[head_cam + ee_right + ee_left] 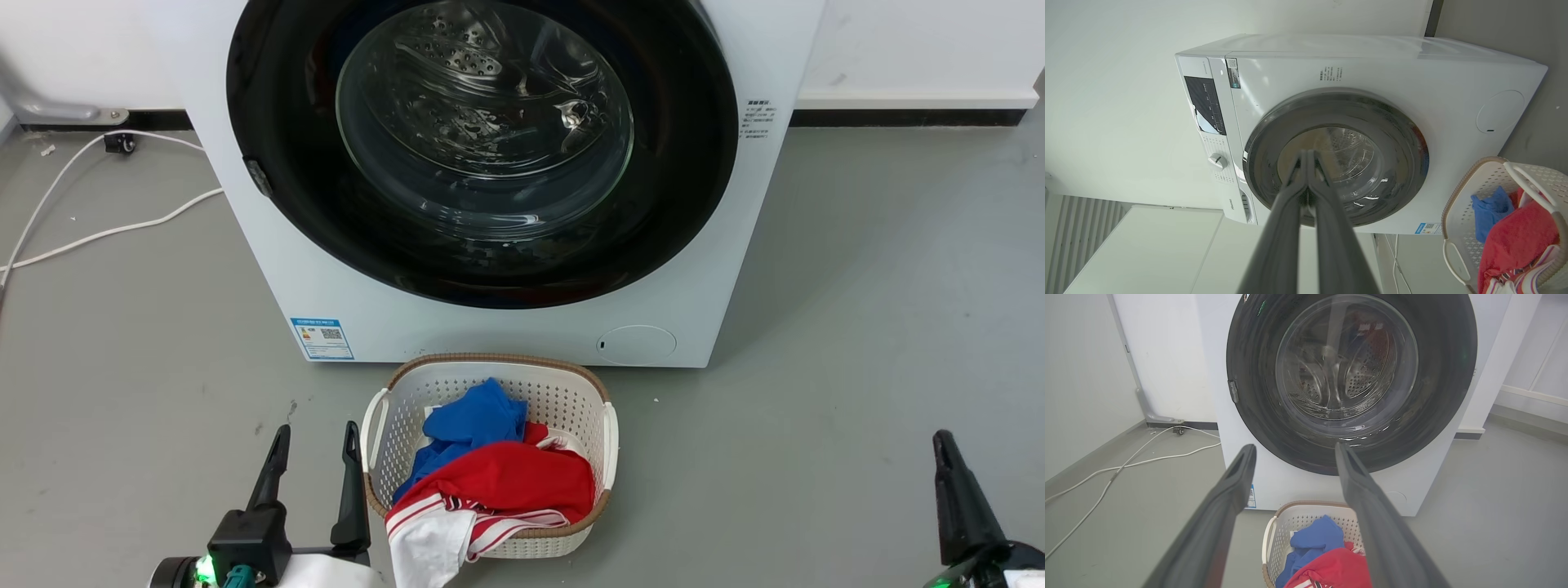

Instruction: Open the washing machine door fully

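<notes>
Glossy black and nearly as wide as the machine, the washing machine door point(482, 147) takes up the 12 o'clock part of the head view. It lies closed, flush against the white front of the washing machine point(245, 269). Its broad dark ring surrounds a bulging clear window, through which the perforated steel drum point(457, 57) shows under bright reflections. A small grey metal tab point(257, 176) sits on the ring's edge at 9 o'clock. Below the door, a small round white flap point(636, 345) lies at 5 o'clock and a blue-and-white label point(322, 338) at 7 o'clock.

On the grey floor point(857, 327) at 6 o'clock, just in front of the machine, stands a white perforated laundry basket point(608, 425) with a brown woven rim. It holds a blue cloth point(473, 420) and a red-and-white garment point(506, 482) that hangs over the near rim. A white cable point(106, 233) trails across the floor at 9 o'clock.

At 7 o'clock the left gripper point(317, 429) points toward the machine with its fingers apart and nothing between them, well short of the door. In the right wrist view the right gripper point(1306, 154) has its fingertips pressed together on nothing and is aimed at the window. In the head view it sits at 4 o'clock, well away from the machine.
</notes>
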Controlling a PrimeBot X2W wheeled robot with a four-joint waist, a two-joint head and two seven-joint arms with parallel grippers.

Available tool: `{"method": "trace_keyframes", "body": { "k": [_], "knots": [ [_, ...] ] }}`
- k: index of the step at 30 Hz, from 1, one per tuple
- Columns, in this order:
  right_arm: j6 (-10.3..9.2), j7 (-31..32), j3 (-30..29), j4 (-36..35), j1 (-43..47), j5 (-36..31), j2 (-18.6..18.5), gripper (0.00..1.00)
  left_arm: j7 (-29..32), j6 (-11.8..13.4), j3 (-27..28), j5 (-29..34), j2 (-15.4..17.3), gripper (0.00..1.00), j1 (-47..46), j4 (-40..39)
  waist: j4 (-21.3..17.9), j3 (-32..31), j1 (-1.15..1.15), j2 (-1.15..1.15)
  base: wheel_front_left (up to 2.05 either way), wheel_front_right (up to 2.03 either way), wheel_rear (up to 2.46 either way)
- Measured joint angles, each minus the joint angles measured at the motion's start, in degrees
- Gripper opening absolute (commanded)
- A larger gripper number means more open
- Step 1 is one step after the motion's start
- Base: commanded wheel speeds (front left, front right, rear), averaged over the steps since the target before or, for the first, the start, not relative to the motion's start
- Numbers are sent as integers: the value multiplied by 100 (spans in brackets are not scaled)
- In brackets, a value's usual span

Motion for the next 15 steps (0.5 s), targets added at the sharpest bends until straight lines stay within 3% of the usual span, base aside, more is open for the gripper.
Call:
{"method": "trace_keyframes", "body": {
  "k": [7, 15],
  "knots": [
    [0, 127, -459, 255, -546, -64, -97, 0, 0, 101, 9, 137, 1, 100, -51, -73, 37, 118, 0, 0, 0, 0, 0],
    [0, 566, -1122, 1001, -2251, 20, -911, 0, 0, 199, -24, 240, 1, 100, -472, -257, 168, 744, 0, 0, 0, 0, 0]
  ]
}}
